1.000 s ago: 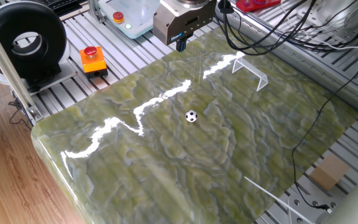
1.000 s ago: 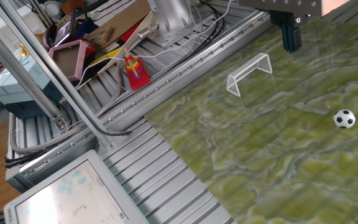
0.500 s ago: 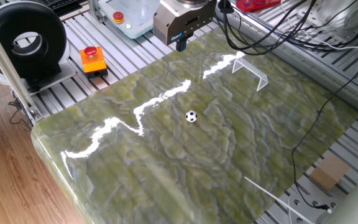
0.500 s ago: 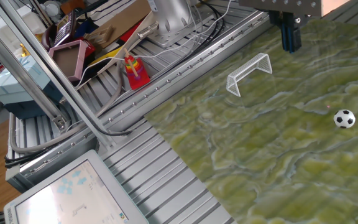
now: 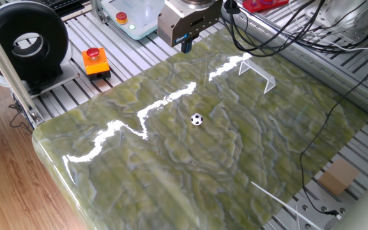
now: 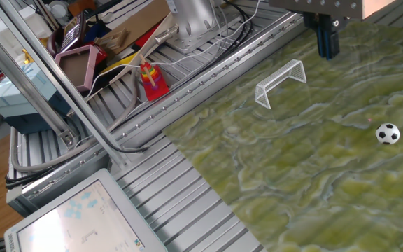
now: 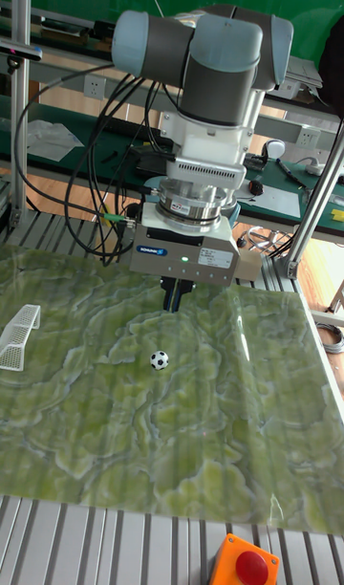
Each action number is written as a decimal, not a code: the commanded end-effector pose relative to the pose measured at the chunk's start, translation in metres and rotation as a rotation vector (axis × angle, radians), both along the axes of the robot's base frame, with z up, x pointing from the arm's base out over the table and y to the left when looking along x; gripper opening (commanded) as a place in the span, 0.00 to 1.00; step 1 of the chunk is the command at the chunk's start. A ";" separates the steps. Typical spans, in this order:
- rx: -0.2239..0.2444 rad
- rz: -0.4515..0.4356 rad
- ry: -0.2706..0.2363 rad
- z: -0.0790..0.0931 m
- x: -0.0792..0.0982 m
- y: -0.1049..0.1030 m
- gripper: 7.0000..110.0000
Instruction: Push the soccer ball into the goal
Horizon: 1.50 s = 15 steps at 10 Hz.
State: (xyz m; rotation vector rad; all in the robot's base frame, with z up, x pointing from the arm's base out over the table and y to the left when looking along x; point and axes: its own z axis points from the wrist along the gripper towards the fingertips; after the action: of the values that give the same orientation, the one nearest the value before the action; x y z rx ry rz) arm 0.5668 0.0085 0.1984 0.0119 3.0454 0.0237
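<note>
The soccer ball (image 5: pixel 197 119) (image 6: pixel 387 134) (image 7: pixel 159 359), tiny and white with black patches, rests alone near the middle of the green marbled mat (image 5: pixel 171 160). The goal (image 5: pixel 257 71) (image 6: pixel 280 80) (image 7: pixel 19 336), a small white frame with netting, stands near the mat's edge, several ball-widths from the ball. My gripper (image 5: pixel 185 43) (image 6: pixel 327 43) (image 7: pixel 174 296) hangs over the mat's edge, away from the ball and well to the side of the goal. Its dark fingers are pressed together and shut on nothing.
An orange box with a red button (image 5: pixel 95 61) (image 7: pixel 247 558) sits off the mat on the slatted table. A black round device (image 5: pixel 24 41) stands at the corner. A black cable (image 5: pixel 321 124) trails across the mat's far side. A red object with coloured rings and cables lie beyond the goal.
</note>
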 end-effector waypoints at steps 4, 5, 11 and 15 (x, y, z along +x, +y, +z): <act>0.022 0.010 0.000 -0.002 -0.002 0.011 0.00; 0.021 0.012 0.000 -0.002 -0.002 0.011 0.00; 0.005 0.003 0.015 -0.003 -0.007 0.006 0.00; -0.002 -0.005 0.021 -0.005 -0.009 0.003 0.00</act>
State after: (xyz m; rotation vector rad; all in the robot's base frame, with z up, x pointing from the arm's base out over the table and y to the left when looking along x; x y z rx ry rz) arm 0.5584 0.0103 0.1932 0.0096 3.0669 0.0072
